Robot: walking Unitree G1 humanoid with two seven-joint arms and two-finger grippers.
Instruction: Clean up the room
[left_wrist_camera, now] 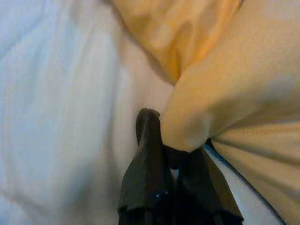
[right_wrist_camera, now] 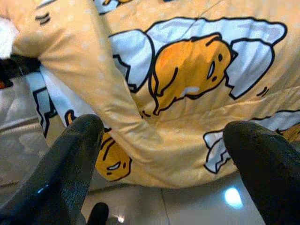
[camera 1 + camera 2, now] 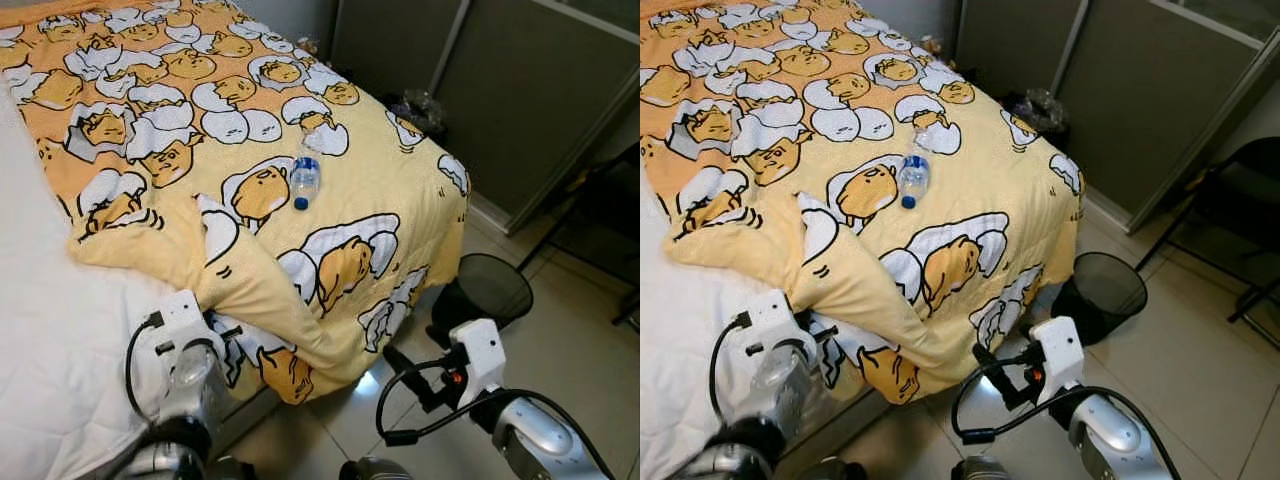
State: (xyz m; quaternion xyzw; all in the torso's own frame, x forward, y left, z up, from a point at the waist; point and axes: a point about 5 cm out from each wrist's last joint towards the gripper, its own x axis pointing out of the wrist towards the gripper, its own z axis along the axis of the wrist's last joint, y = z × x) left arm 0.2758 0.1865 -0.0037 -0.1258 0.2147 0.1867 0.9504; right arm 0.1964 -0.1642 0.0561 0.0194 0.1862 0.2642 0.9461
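White bed (image 3: pixel 60 330) carries a yellow egg-print quilt (image 3: pixel 330 215) with a clear plastic bottle (image 3: pixel 305 180); my left pincer (image 1: pixel 171 150) pinches the quilt's fold, right pincer (image 2: pixel 161 159) spread wide

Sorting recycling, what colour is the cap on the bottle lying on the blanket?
Blue; the bottle shows best in the left eye view.
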